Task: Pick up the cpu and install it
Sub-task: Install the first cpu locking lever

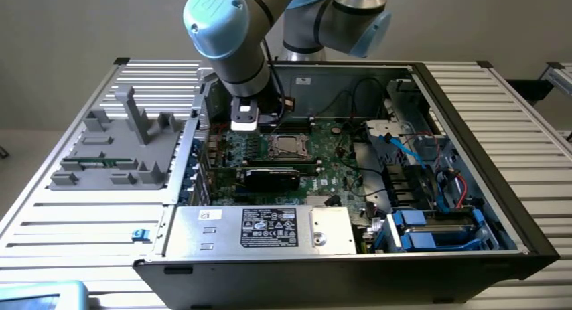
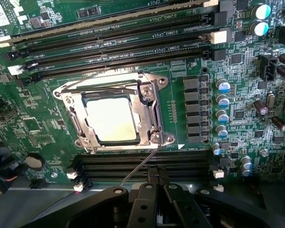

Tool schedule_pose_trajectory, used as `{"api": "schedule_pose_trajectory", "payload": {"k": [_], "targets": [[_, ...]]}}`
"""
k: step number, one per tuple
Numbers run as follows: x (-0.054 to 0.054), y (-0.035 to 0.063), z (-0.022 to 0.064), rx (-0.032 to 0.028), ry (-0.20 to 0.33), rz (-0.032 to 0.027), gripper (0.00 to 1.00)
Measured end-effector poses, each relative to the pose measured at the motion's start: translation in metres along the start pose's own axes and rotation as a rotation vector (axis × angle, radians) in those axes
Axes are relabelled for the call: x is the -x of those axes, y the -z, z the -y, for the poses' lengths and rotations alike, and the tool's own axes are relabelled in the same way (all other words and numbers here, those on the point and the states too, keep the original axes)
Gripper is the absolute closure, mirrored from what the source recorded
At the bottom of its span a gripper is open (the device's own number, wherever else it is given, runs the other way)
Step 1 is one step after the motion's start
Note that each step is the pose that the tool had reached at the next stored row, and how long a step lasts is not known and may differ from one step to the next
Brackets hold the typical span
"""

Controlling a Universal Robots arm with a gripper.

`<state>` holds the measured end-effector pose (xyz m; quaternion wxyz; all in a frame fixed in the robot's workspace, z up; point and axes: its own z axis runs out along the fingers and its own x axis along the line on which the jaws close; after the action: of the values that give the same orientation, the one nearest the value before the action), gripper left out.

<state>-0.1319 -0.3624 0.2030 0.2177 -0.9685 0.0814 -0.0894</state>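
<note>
**Scene layout, clock positions read on the exterior view**

1. The slatted metal table [image 1: 500,116] carries the whole assembly.
2. The open computer case [image 1: 358,276] lies on the table with its side panel off and its interior facing up.
3. The robot arm [image 1: 234,42] comes into the case from 12 o'clock and points down over the board.
4. A grey moulded fixture [image 1: 116,149] rests on the table at 9 o'clock of the case, just beside its wall.
5. The power supply [image 1: 259,228] occupies the case at 6 to 7 o'clock. Blue drive caddies [image 1: 438,229] sit at 4 to 5 o'clock.
6. The green motherboard [image 1: 335,169] covers the case floor.
7. A black card [image 1: 272,176] stands in the board at 6 o'clock of the socket, near it.
8. The gripper [image 1: 245,122] hangs at 10 o'clock of the socket, above the board. In the wrist view its fingers [image 2: 147,190] are pressed together, apart from the socket.
9. The socket's metal frame [image 2: 78,121] is mounted between banks of memory slots [image 2: 123,45].
10. The cpu [image 2: 110,118] lies flat inside that frame, its silver top facing up.
11. A thin wire lever [image 2: 137,166] runs from the frame's corner toward the gripper.
</note>
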Motion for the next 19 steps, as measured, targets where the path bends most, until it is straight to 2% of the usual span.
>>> {"api": "schedule_pose_trajectory", "payload": {"k": [4, 11, 19], "targets": [[0.0000, -0.0004, -0.0002, 0.0004, 0.000, -0.0003, 0.89], [0.0001, -0.0010, -0.0005, 0.0078, 0.002, -0.0011, 0.89], [-0.0010, -0.0031, -0.0012, 0.0085, 0.002, -0.0014, 0.89]]}}
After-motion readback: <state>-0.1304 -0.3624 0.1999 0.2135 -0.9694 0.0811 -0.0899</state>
